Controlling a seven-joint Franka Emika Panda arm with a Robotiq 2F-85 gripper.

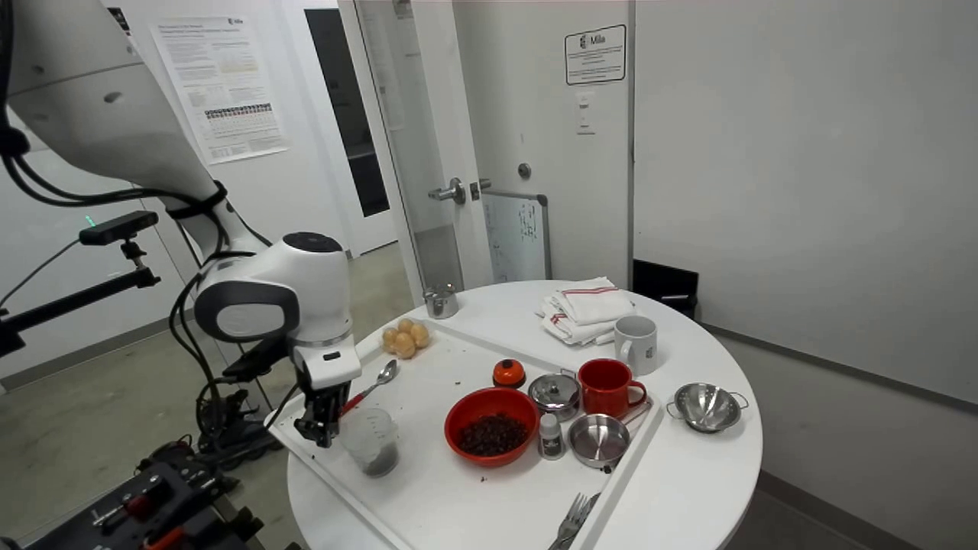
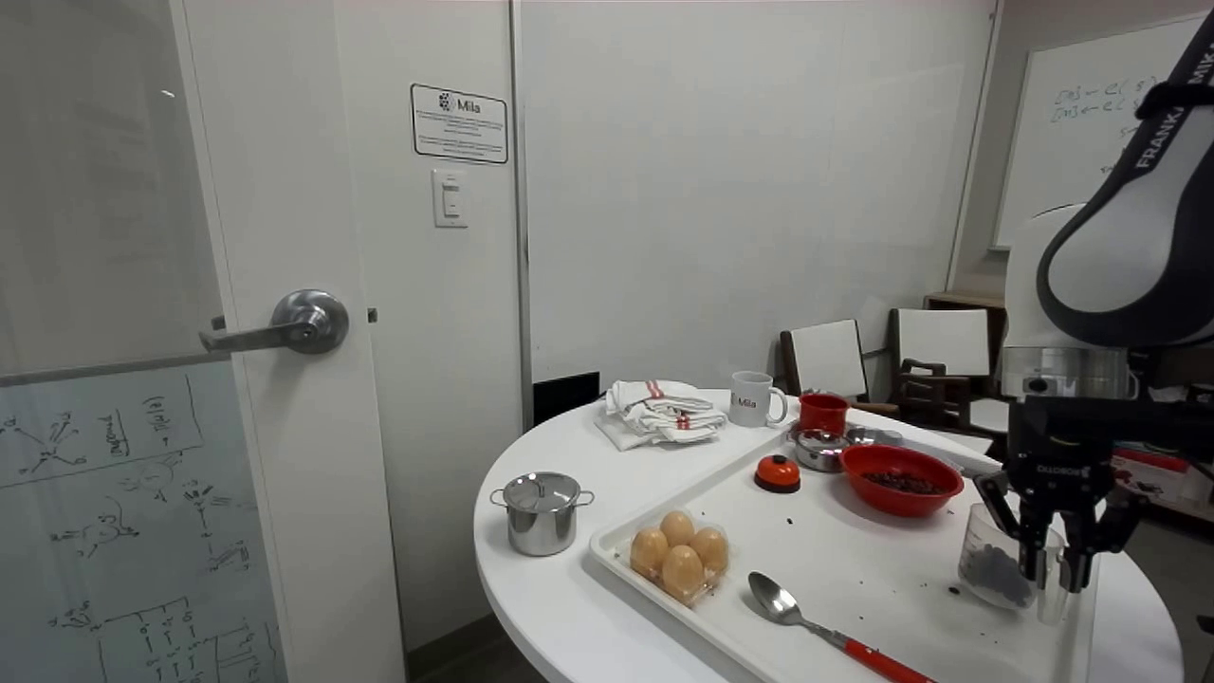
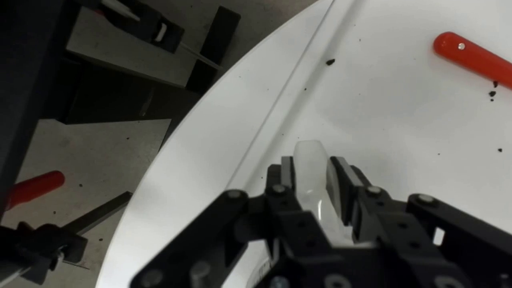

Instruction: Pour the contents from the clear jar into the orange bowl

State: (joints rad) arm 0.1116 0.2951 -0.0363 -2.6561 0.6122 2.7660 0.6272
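Observation:
The clear jar is a see-through cup with printed marks and dark grey contents low down. It also shows in an exterior view, at the tray's near right. My gripper points down beside it, its fingers close on both sides of the jar's handle. In the wrist view the pale handle fills the gap between the fingertips. I cannot tell whether the jar touches the tray. The orange bowl stands on the tray, apart from the jar, with dark brown bits inside; it shows in both exterior views.
A white tray with a raised rim lies on the round table. On it are a red-handled spoon, eggs, an orange timer, a shaker, a red mug, a steel pan and a fork.

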